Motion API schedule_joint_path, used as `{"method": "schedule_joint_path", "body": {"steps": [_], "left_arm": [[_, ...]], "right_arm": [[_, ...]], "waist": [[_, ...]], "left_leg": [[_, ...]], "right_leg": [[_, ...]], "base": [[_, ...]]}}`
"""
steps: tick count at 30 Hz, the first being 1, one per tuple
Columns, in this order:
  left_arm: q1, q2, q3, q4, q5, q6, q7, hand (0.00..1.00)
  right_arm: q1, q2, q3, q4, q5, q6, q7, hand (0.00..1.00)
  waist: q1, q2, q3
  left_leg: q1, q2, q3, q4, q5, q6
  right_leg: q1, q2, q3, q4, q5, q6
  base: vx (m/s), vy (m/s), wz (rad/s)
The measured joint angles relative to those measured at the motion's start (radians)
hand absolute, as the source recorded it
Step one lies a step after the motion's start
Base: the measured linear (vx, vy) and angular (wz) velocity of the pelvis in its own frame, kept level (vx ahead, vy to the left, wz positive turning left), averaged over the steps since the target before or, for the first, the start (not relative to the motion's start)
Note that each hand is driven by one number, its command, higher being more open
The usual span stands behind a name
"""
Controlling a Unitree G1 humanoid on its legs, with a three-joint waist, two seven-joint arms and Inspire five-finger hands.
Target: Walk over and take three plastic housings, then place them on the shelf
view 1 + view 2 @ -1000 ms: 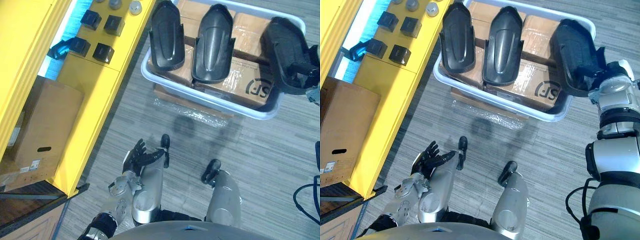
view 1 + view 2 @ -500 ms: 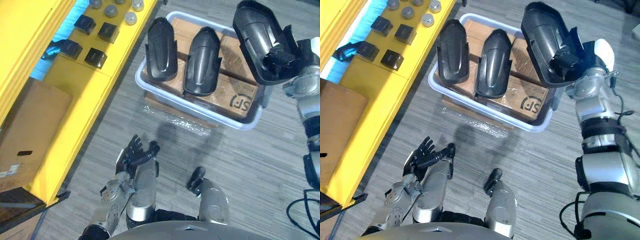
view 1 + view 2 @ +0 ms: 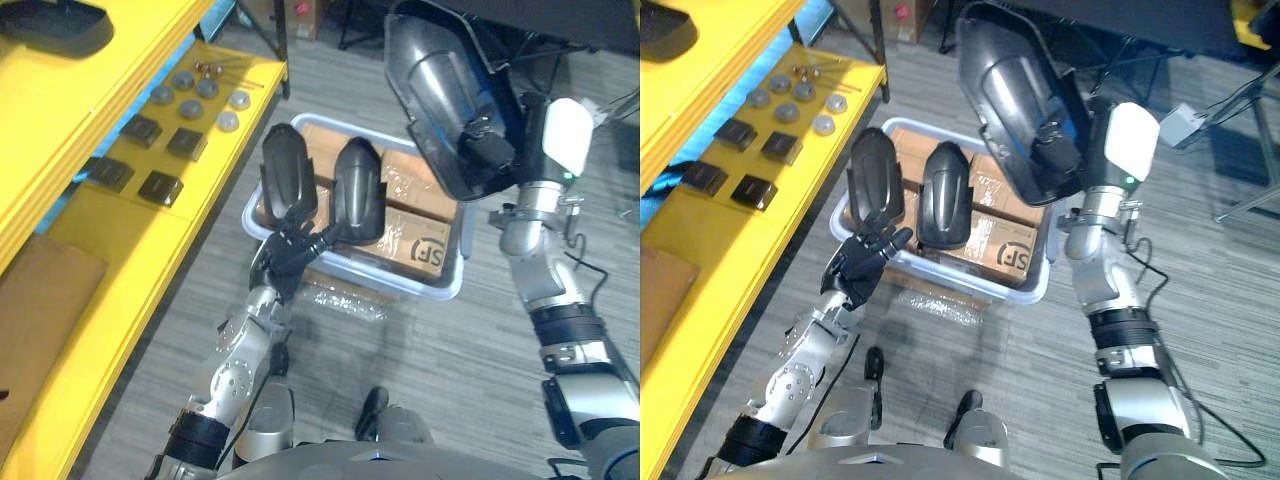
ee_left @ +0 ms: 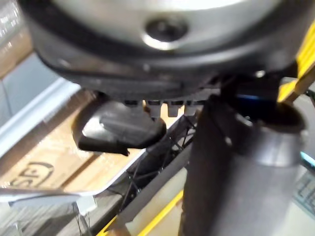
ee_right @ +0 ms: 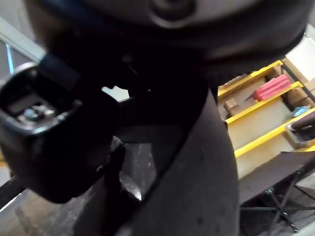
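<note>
Black plastic housing (image 3: pixel 440 90), hollow side to the camera, hangs at one o'clock in the head view, with the robot's right hand (image 3: pixel 487 145) clenched on a rib inside the shell. Two more housings (image 3: pixel 285 180) lie side by side at twelve o'clock, hollow sides up, on cardboard boxes (image 3: pixel 425 250) packed into a pale tub (image 3: pixel 445 292). The left hand (image 3: pixel 290 248) reaches to the tub's near rim, fingers spread and grasping nothing, just beside the shell nearer the shelf; whether it touches cannot be told. The yellow shelf (image 3: pixel 120 270) runs along nine o'clock, its lower deck carrying square black parts (image 3: pixel 160 185) and grey discs (image 3: pixel 190 105). A dark moulded piece (image 3: pixel 45 18) sits on the upper deck at eleven o'clock. With one of three in hand, the next pick looks best made by sliding the free fingers under the nearer shell's edge, closing round its narrow end and lifting straight up to clear its neighbour, the held shell carried high and away from the tub wall.
</note>
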Motion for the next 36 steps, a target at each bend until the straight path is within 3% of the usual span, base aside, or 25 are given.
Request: {"method": "schedule_joint_path", "body": {"steps": [4, 7, 15, 20, 26, 27, 36], "left_arm": [[-0.075, -0.003, -0.023, -0.008, -0.061, 0.024, 0.004, 1.00], [-0.095, -0.010, -0.032, -0.008, -0.082, 0.031, -0.002, 1.00], [-0.119, -0.011, -0.036, -0.005, -0.113, 0.048, -0.009, 1.00], [-0.121, 0.000, -0.080, 0.036, -0.165, 0.048, -0.068, 1.00], [-0.121, 0.010, -0.100, 0.084, -0.162, 0.048, -0.052, 1.00], [-0.121, 0.011, -0.100, 0.084, -0.152, 0.048, -0.040, 0.00], [-0.121, 0.006, -0.108, 0.083, -0.030, 0.011, 0.098, 0.00]], "right_arm": [[0.006, 0.035, 0.041, -0.049, -0.036, -0.072, -0.004, 0.00], [0.016, 0.041, 0.073, -0.049, -0.036, -0.094, -0.004, 0.00], [0.040, 0.047, 0.179, -0.041, -0.034, -0.099, 0.040, 0.00], [0.049, 0.111, 0.249, 0.036, -0.035, -0.117, 0.069, 0.00], [0.049, 0.123, 0.299, 0.125, -0.028, -0.117, 0.070, 0.00], [0.049, 0.127, 0.303, 0.126, -0.027, -0.117, 0.070, 0.00], [0.100, 0.180, 0.321, 0.120, 0.014, -0.144, 0.069, 0.00]], "waist": [[-0.021, 0.002, -0.049], [-0.030, 0.008, -0.075], [-0.052, 0.036, -0.102], [-0.049, 0.037, -0.127], [-0.047, 0.037, -0.139], [-0.047, 0.037, -0.140], [-0.046, 0.024, -0.159]], "left_leg": [[0.042, 0.000, 0.032, -0.027, 0.000, 0.000], [0.059, 0.000, 0.041, -0.039, 0.001, 0.001], [0.088, -0.015, 0.035, -0.119, 0.051, 0.008], [0.087, -0.016, 0.034, -0.121, 0.055, 0.011], [0.074, -0.017, 0.032, -0.123, 0.066, 0.015], [0.074, -0.017, 0.031, -0.123, 0.067, 0.016], [0.072, -0.023, 0.033, -0.121, 0.068, 0.015]], "right_leg": [[0.015, 0.000, 0.027, -0.011, 0.006, 0.003], [0.017, 0.000, 0.041, -0.014, 0.013, 0.001], [0.026, -0.001, 0.039, -0.039, 0.023, 0.000], [0.037, 0.003, 0.040, -0.070, 0.042, -0.003], [0.042, 0.010, 0.039, -0.105, 0.068, -0.007], [0.043, 0.011, 0.039, -0.108, 0.071, -0.007], [0.044, 0.014, 0.038, -0.116, 0.076, -0.008]], "base": [[0.01, -0.005, -0.21], [-0.02, 0.012, -0.15], [-0.07, 0.015, 0.03], [-0.06, 0.009, -0.01], [-0.04, 0.006, 0.02], [0.00, 0.000, 0.00], [0.00, 0.000, 0.00]]}}
